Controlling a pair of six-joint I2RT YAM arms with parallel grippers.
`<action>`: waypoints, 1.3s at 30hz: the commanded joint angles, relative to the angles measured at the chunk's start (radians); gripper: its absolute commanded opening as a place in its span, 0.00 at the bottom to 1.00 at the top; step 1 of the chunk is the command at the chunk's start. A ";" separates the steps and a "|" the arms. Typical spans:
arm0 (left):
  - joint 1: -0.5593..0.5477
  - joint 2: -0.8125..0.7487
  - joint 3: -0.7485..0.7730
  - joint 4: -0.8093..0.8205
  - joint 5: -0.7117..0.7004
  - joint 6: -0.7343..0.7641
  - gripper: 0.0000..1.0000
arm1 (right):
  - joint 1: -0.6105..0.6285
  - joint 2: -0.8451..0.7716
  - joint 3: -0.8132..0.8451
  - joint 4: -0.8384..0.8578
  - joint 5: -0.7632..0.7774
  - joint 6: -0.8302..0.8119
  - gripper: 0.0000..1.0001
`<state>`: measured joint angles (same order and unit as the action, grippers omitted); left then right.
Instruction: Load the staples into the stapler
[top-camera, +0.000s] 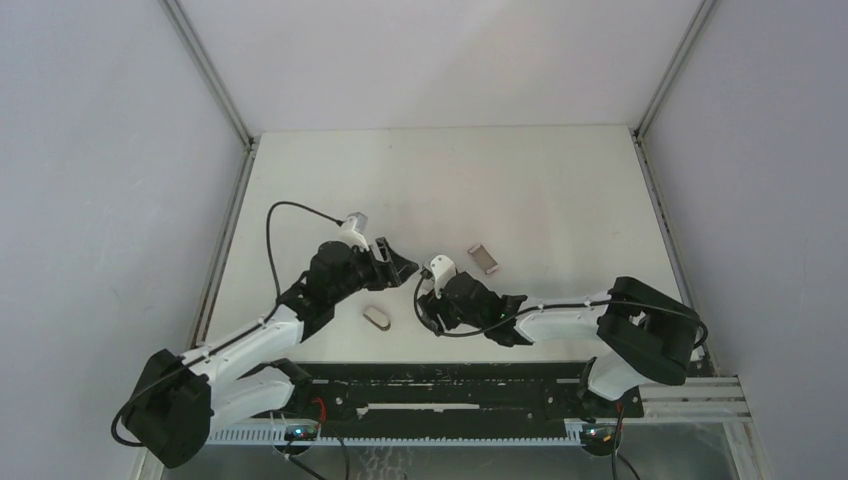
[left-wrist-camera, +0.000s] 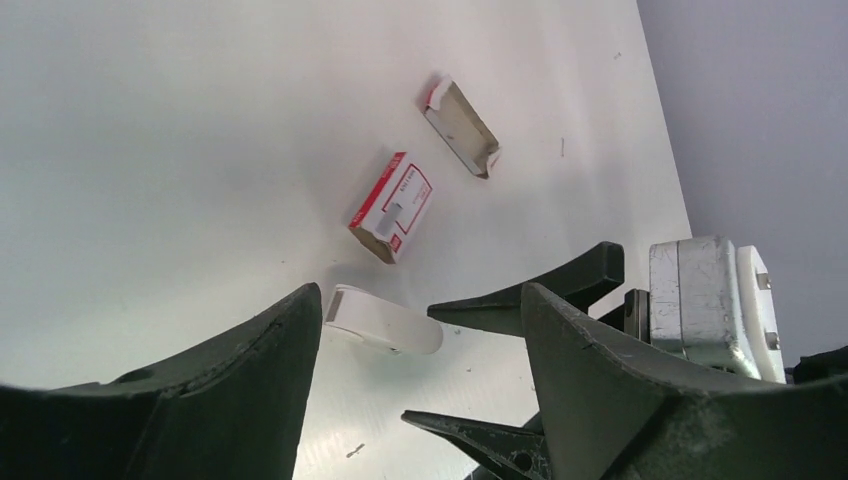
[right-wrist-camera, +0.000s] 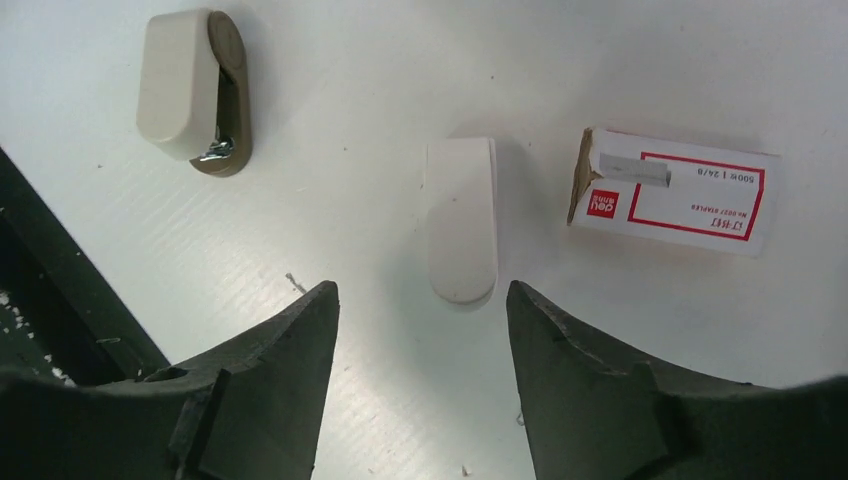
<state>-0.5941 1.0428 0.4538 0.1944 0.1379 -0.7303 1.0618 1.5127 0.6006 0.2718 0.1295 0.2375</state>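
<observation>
White table (top-camera: 440, 170), flecked with small specks, enclosed by 3 pale grey walls (top-camera: 100, 150).

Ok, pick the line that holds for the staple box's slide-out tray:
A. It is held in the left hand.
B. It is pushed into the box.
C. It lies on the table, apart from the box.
C: the left wrist view shows the tray lying on the table, with bare surface between it and the staples box.

White table (top-camera: 450, 180) enclosed by plain grey-white walls (top-camera: 100, 150). Metal frame strips (top-camera: 208, 75) run up the rear corners. Lighting even, shadows soft.
</observation>
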 joint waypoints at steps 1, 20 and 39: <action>0.035 -0.061 -0.044 -0.046 -0.039 0.010 0.77 | -0.001 0.044 0.065 -0.013 0.014 -0.069 0.58; 0.089 -0.225 -0.120 -0.100 0.074 -0.061 0.80 | -0.019 0.148 0.111 0.028 -0.054 -0.084 0.09; 0.043 -0.161 -0.231 0.149 0.364 -0.263 0.71 | 0.097 -0.175 -0.037 0.162 -0.036 -0.144 0.00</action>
<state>-0.5320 0.8795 0.2298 0.2596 0.4377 -0.9600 1.1431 1.4006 0.5682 0.3626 0.0616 0.1188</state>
